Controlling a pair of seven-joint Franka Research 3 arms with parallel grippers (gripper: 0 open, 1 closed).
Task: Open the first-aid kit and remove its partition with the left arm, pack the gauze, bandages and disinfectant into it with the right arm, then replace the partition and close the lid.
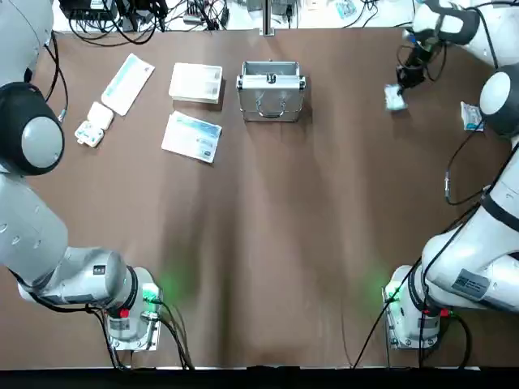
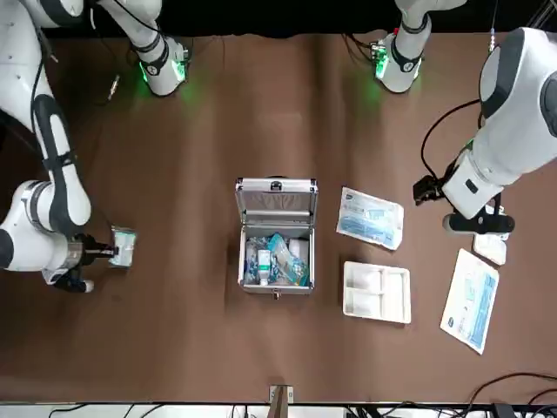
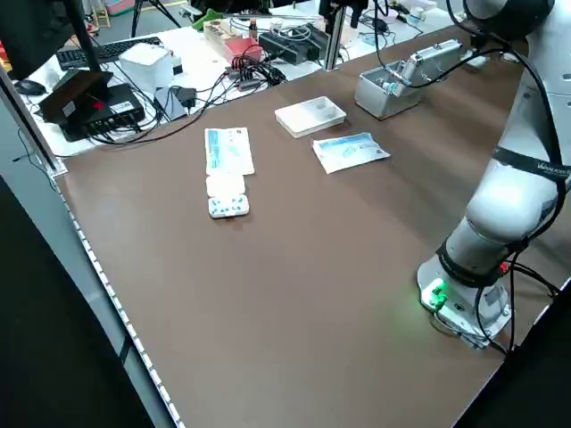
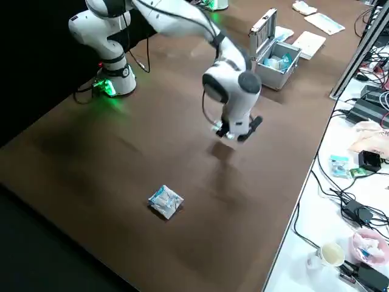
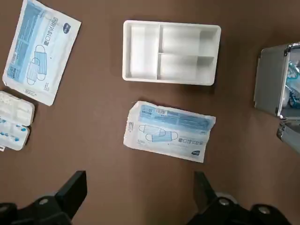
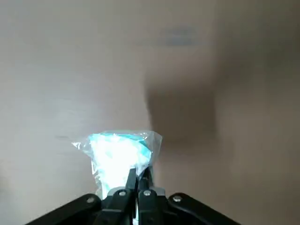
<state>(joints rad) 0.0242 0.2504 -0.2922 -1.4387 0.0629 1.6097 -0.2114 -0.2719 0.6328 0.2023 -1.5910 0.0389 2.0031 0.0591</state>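
Left gripper: my fingers (image 5: 80,185) stand wide apart and empty, well to the left of the first-aid kit (image 2: 277,261).
Right gripper: I pinch a clear-wrapped blue-and-white packet (image 6: 119,157) in my gripper (image 6: 139,172), well right of the kit.
Lid: raised open on the kit's robot-facing side (image 2: 277,202).
Disinfectant: upright-looking bottle (image 2: 264,266) inside the kit.
Partition: cream tray (image 1: 195,83), just left of the kit.
Mask packets: two (image 1: 191,136) (image 1: 128,84), left of the kit.

Looks like a robotics lab: two jointed robot arms (image 1: 49,211) bolted along the counter (image 1: 259,243), with tangled cables (image 3: 259,67) and a keyboard (image 3: 107,53) beyond the counter's far edge.
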